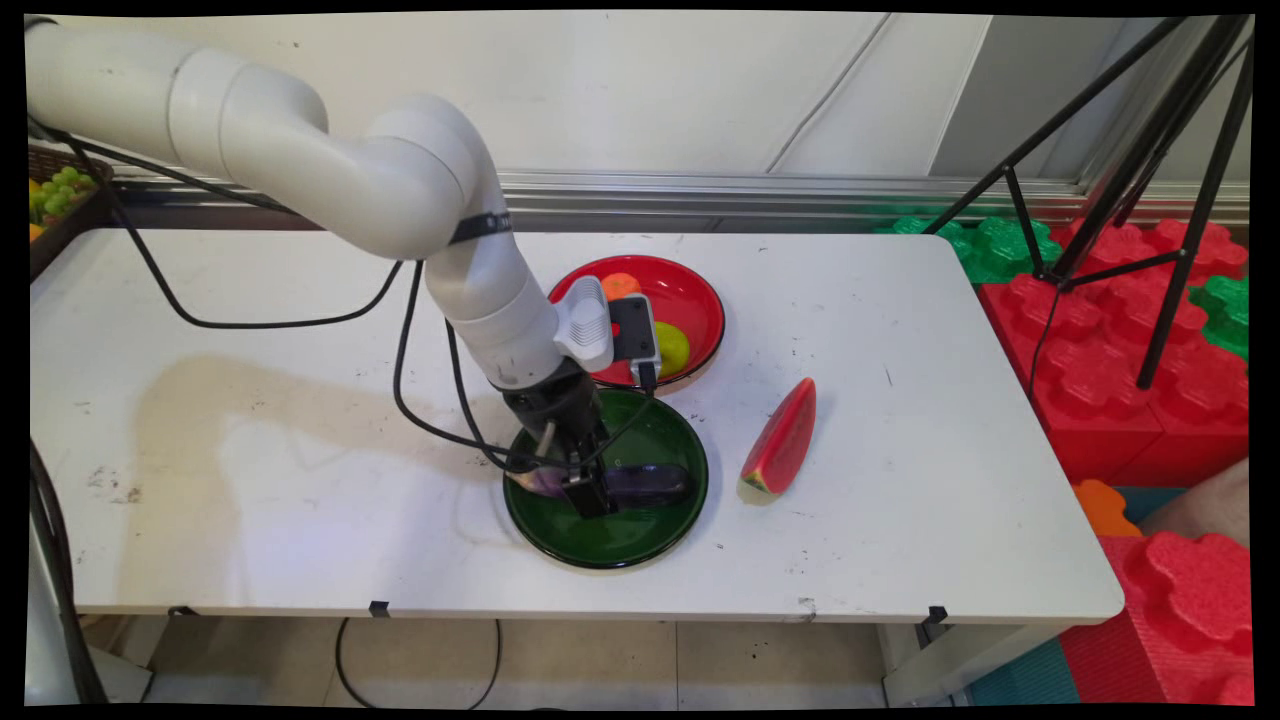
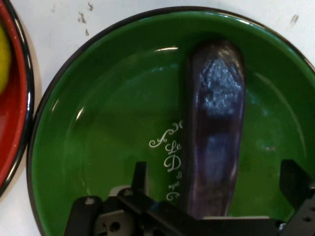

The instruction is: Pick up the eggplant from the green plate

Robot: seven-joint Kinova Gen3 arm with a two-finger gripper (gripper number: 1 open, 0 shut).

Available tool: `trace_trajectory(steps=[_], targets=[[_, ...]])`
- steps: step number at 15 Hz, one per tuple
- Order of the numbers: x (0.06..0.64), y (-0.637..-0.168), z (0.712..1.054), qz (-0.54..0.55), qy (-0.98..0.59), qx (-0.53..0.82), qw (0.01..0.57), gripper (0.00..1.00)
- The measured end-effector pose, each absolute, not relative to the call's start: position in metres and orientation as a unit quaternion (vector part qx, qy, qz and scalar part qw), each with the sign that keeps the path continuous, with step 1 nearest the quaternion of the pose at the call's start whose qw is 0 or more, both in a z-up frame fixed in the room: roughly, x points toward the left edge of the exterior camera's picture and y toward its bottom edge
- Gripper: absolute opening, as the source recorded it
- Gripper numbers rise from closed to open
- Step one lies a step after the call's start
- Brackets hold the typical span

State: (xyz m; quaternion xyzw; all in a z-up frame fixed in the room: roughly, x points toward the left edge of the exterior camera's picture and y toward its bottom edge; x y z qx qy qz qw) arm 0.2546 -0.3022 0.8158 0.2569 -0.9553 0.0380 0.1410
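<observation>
A dark purple eggplant (image 1: 650, 484) lies in a green plate (image 1: 640, 555) near the table's front edge. My gripper (image 1: 575, 480) is lowered into that plate over the eggplant's middle. In the hand view the eggplant (image 2: 216, 128) runs up the middle of the green plate (image 2: 74, 123), and the gripper (image 2: 216, 179) is open. One finger stands on each side of the eggplant, with a gap between each finger and the skin.
Just behind is a red plate (image 1: 705, 300) holding an orange piece (image 1: 620, 285) and a yellow-green fruit (image 1: 673, 348). A watermelon slice (image 1: 782, 440) lies right of the green plate. A basket of grapes (image 1: 55, 195) sits far left; tripod legs (image 1: 1150, 200) and foam blocks (image 1: 1120, 330) stand right.
</observation>
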Motion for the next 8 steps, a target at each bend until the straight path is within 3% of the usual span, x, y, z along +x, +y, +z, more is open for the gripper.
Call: trace_trajectory(steps=[8], targets=[[0.254,-0.306,0.796,0.043,-0.958,0.240,0.150,1.00]])
